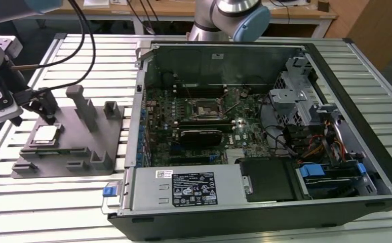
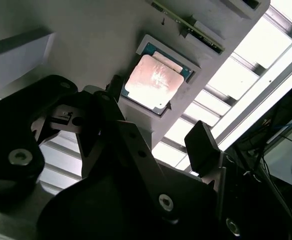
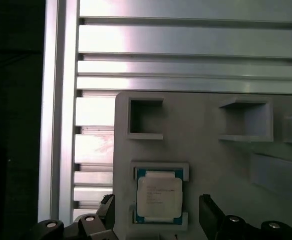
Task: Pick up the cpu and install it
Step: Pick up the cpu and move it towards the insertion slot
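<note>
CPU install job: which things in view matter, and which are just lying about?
Job:
- small square silver-topped cpu, seated in the grey plastic fixture
- open gripper, straddling it
- dark square socket frame on the green motherboard in the open black computer case

Lying about:
- silver box-shaped power supply
- black rectangular module
- slatted aluminium table

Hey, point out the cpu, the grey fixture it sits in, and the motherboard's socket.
cpu [image 3: 159,196]: first wrist view, middle of its silver top.
grey fixture [image 3: 196,150]: first wrist view, bare flat face.
socket [image 1: 205,107]: exterior view, centre of its dark frame.
</note>
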